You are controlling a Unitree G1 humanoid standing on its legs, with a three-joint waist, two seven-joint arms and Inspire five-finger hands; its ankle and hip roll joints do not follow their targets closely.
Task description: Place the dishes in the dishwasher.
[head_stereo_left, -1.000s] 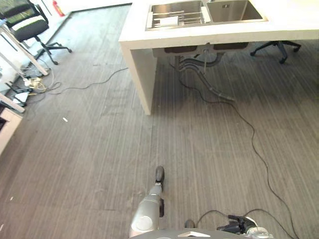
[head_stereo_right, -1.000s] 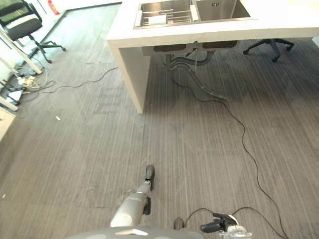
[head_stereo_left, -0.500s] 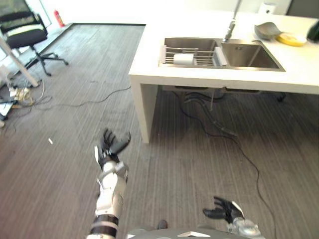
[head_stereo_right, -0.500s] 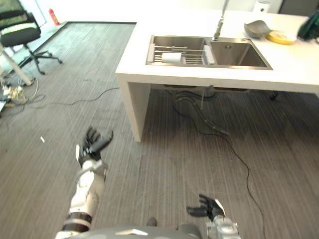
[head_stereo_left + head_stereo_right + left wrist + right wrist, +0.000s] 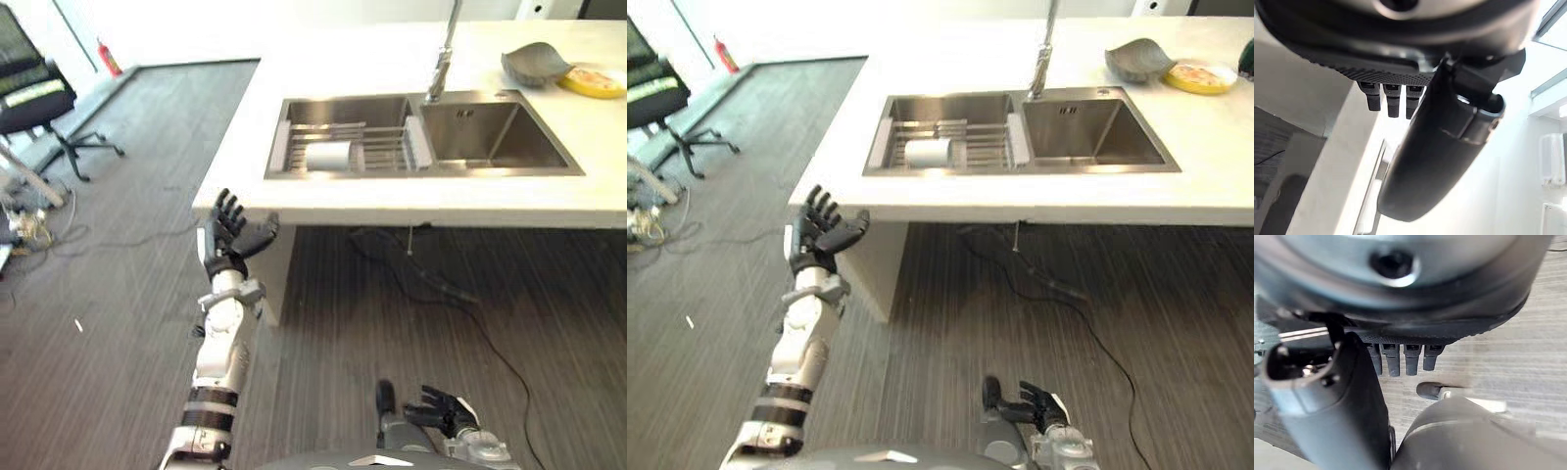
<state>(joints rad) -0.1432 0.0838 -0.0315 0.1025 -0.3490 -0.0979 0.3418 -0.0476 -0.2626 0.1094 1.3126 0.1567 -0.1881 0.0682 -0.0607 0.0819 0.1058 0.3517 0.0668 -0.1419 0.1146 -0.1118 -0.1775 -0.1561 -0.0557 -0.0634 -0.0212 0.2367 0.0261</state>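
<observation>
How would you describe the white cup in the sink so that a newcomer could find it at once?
Start at the white counter and its double sink. The left basin holds a wire rack. The cup lies on its side on that rack, the one white cylinder there.

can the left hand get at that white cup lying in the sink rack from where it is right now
Probably not yet. The left hand is raised, fingers open, off the counter's near corner, holding nothing. The white cup lies in the rack farther in, across the counter's edge. Nothing blocks the way from above.
</observation>
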